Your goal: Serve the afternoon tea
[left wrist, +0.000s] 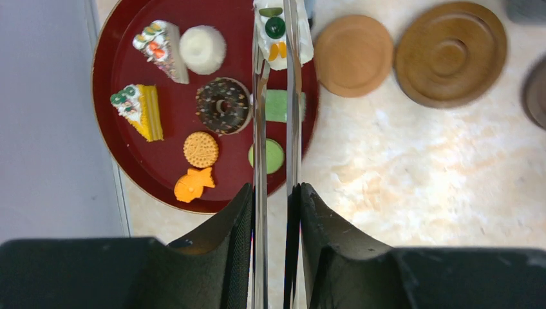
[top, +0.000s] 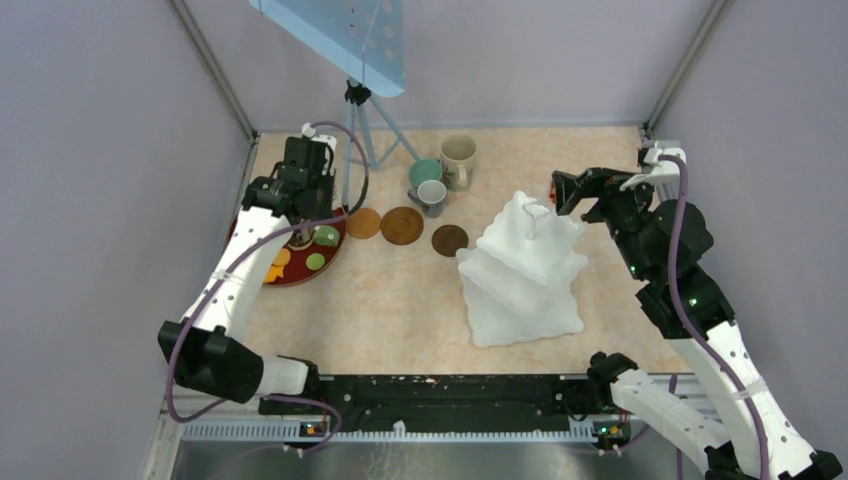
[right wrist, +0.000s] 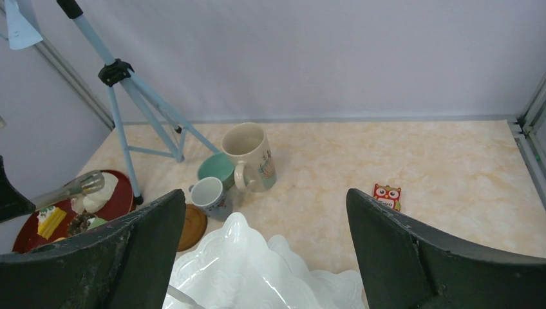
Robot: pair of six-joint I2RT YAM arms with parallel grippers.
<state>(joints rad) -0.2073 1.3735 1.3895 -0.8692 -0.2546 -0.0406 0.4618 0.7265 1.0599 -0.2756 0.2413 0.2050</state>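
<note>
Left pincer [left wrist: 275,193] gripping tongs [left wrist: 260,116], white cake [left wrist: 277,29] between their tips

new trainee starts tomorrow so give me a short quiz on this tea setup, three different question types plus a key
1. True or false: the right gripper stands open above the white stand.
2. What is the left gripper shut on? A) a teapot B) the metal tongs C) a spoon
3. Fill in: the top view shows ___ brown coasters.

Key: 1 true; 2 B; 3 three
</note>
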